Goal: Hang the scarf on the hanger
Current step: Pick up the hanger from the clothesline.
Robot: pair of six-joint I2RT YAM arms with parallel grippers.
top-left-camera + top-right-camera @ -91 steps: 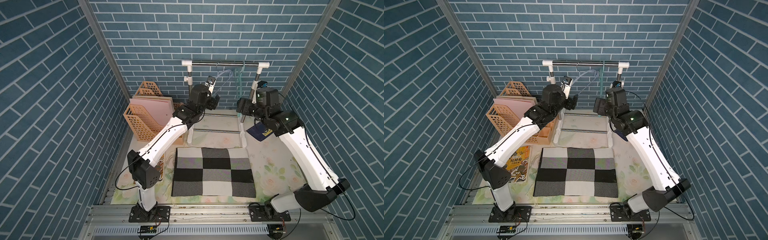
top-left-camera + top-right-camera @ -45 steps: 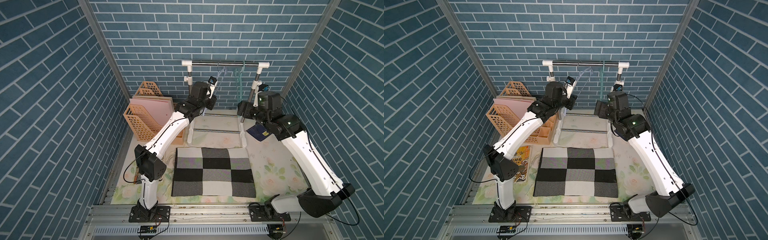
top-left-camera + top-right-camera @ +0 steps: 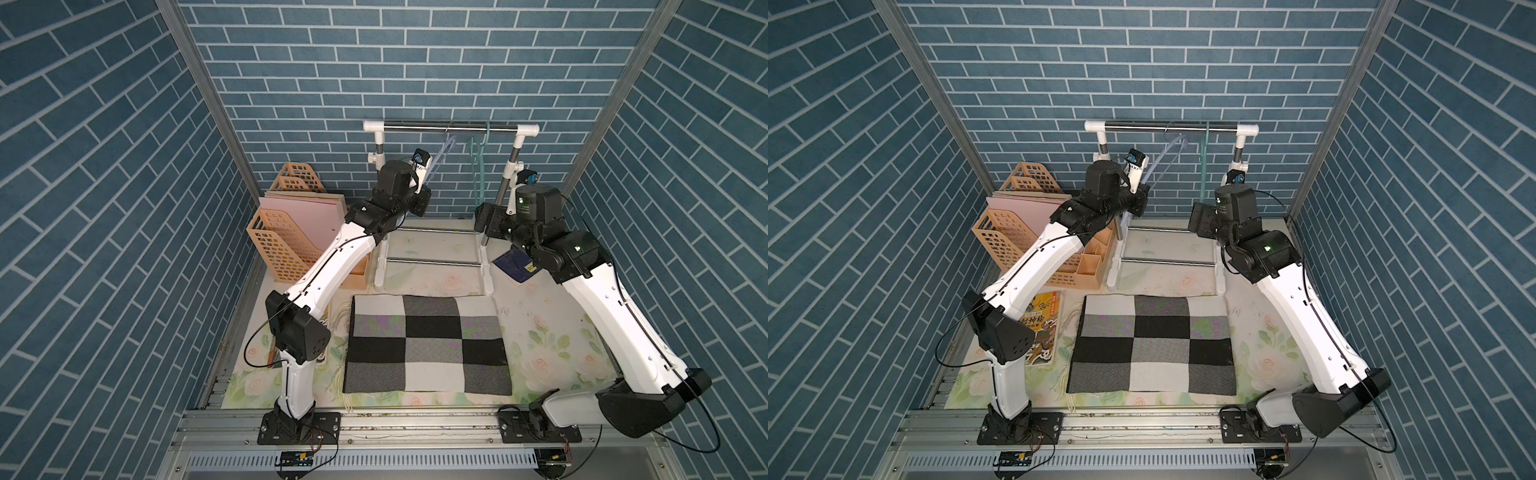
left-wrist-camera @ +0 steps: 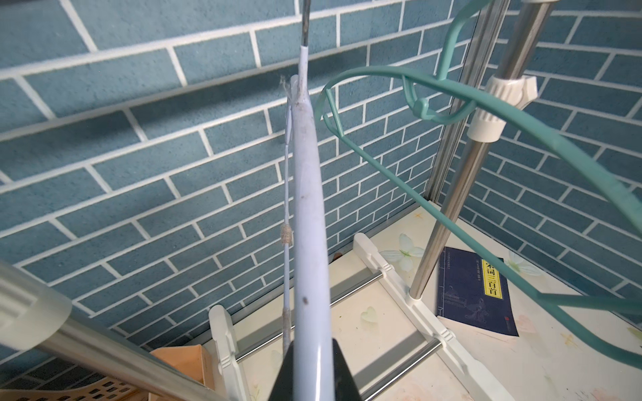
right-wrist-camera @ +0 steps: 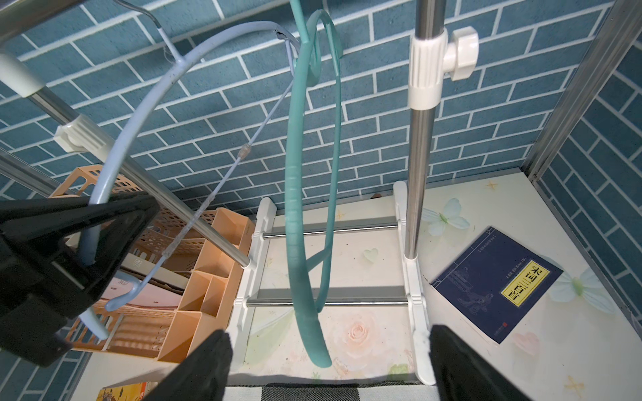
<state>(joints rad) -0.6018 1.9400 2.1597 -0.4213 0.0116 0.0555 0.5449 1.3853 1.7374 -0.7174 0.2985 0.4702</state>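
The black, grey and white checked scarf [image 3: 426,345] [image 3: 1152,345] lies flat on the table in both top views. A pale blue hanger [image 3: 440,156] [image 4: 309,215] [image 5: 139,118] hooks on the rack rail [image 3: 451,128] and is pulled aslant to the left. My left gripper [image 3: 426,187] [image 4: 311,375] is shut on that hanger's lower end. A teal hanger [image 3: 478,166] [image 5: 295,194] hangs straight down beside it. My right gripper [image 3: 484,218] [image 5: 328,368] is open just in front of the teal hanger, whose tip hangs between the fingers without touching them.
Orange file organizers [image 3: 286,245] with pink folders stand at the back left. A dark blue book [image 3: 515,266] lies right of the rack's white foot [image 3: 486,270]. A comic book [image 3: 1040,328] lies under my left arm. Brick walls close in on three sides.
My left gripper has closed on the pale blue hanger's end, and its arm has barely moved. The right arm has barely moved, still open.
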